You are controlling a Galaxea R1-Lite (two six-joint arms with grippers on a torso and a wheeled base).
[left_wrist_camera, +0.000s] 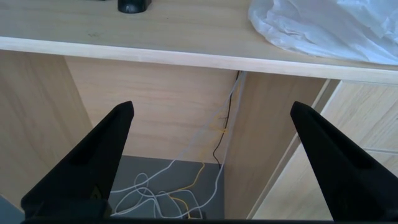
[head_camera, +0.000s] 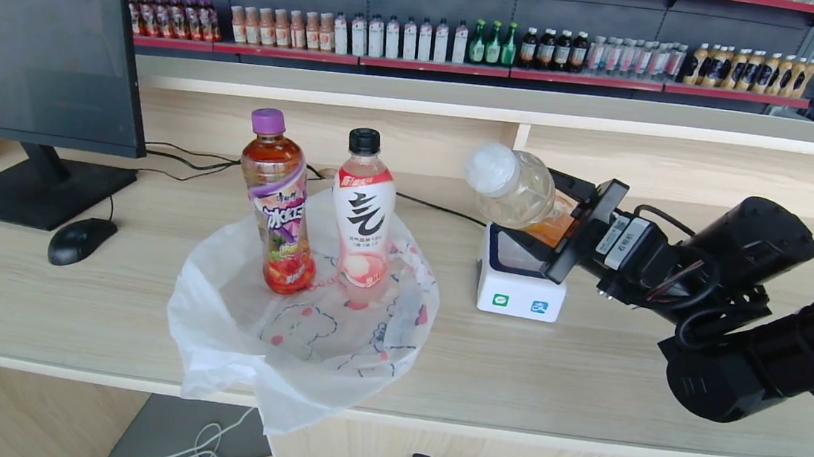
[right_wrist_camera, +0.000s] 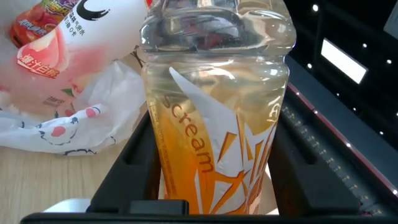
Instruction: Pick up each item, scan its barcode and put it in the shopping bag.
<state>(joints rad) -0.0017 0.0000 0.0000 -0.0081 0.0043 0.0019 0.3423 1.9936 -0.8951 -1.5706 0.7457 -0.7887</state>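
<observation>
**Head view first: clear bottle clamped above the scanner**

Head view. The right gripper point(head_camera: 570, 225) has its flat black fingers closed on a clear bottle point(head_camera: 516, 191). The bottle is ribbed plastic with a white cap and an orange label. It is tilted, cap toward the counter's left, above the sloped dark window of a boxy white scanner point(head_camera: 520, 292). The scanner sits about midway between the front and back edges of the pale wood-grain counter point(head_camera: 586, 380). A thin, crinkled white shopping bag point(head_camera: 290, 355) lies open at the front edge, drooping over it. Two bottles stand upright inside it. One is a purple-capped bottle point(head_camera: 278, 209) of reddish drink and the other a black-capped bottle point(head_camera: 363, 217) with a white and pink sleeve. Toward the left edge are a flat dark monitor point(head_camera: 37, 36) and a rounded black mouse point(head_camera: 81, 240). Shelves point(head_camera: 467, 70) of bottles run behind.

Left wrist view. The left gripper point(left_wrist_camera: 211, 109) hangs below the counter's front edge. Its wedge-shaped matte black fingers point(left_wrist_camera: 93, 162) are spread wide, with nothing between them. Loose cables point(left_wrist_camera: 168, 193) lie on the floor beneath.

Right wrist view. The clear bottle point(right_wrist_camera: 217, 124) fills the gap between the fingers point(right_wrist_camera: 134, 162). A white edge of the scanner is beside it, and the black-capped bottle point(right_wrist_camera: 68, 43) in the bag is beyond.
</observation>
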